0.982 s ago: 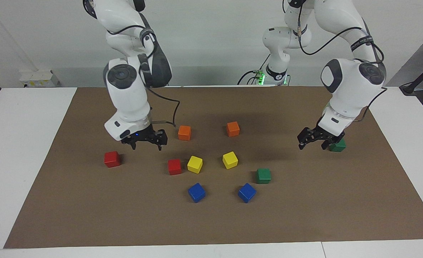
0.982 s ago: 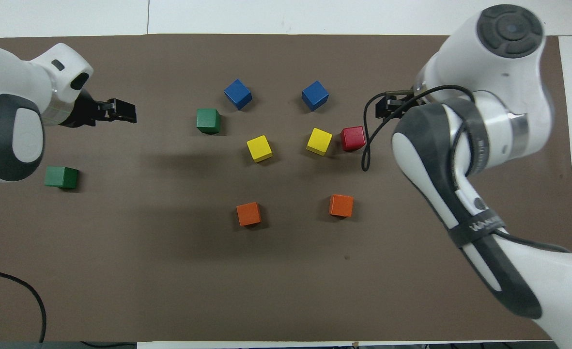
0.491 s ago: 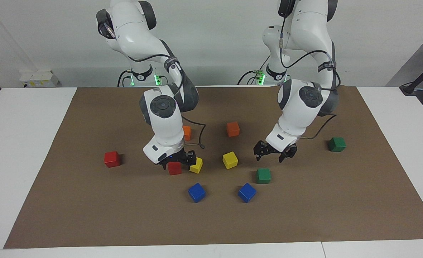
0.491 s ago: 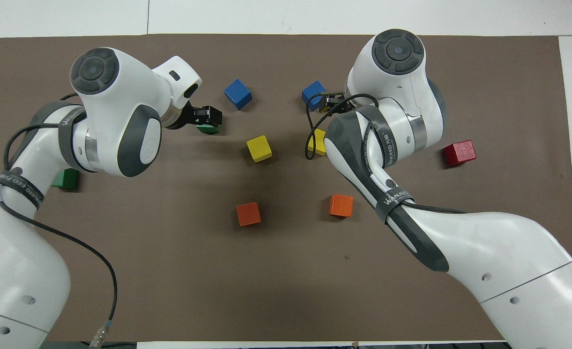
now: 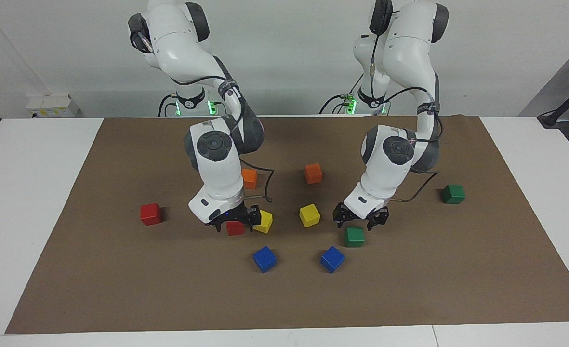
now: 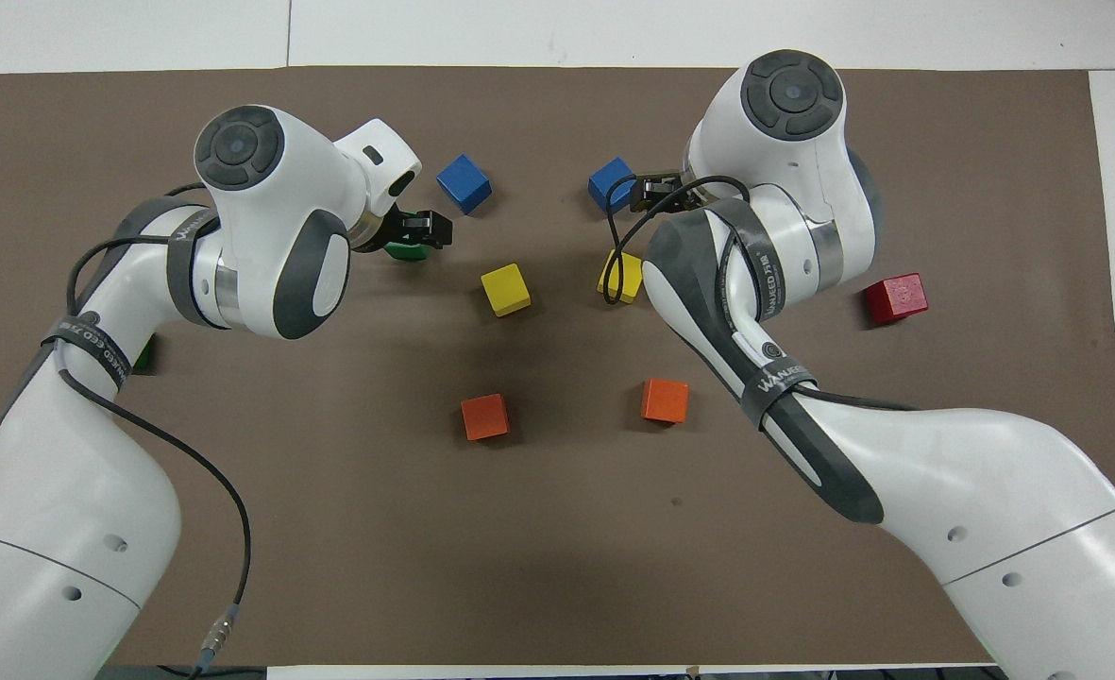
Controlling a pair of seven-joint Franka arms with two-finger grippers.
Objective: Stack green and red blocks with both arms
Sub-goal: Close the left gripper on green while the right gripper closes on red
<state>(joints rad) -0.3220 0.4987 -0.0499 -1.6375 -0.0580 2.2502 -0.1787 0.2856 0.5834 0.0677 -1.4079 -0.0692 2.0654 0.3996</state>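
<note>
The facing view shows both arms have swung inward: the open left claw (image 5: 360, 220) now hovers over a green block (image 5: 354, 236), the open right claw (image 5: 232, 222) above a red block (image 5: 235, 228), ready to grasp.

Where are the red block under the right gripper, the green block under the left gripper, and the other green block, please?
red block (image 5: 235, 228), facing view, front face.
green block (image 5: 355, 236), facing view, front face.
other green block (image 5: 453, 194), facing view, front face.

Right tool (image 5: 232, 223) above a red block (image 5: 235, 228), with a yellow block (image 5: 264, 221) just beside it crowding that flank. Left tool (image 5: 360, 219) over a green block (image 5: 355, 236), which stands apart from its neighbours, the blue block (image 5: 332, 259) nearest. Bare brown mat (image 5: 120, 289) lies open along the desk's edge farthest from the robots.
</note>
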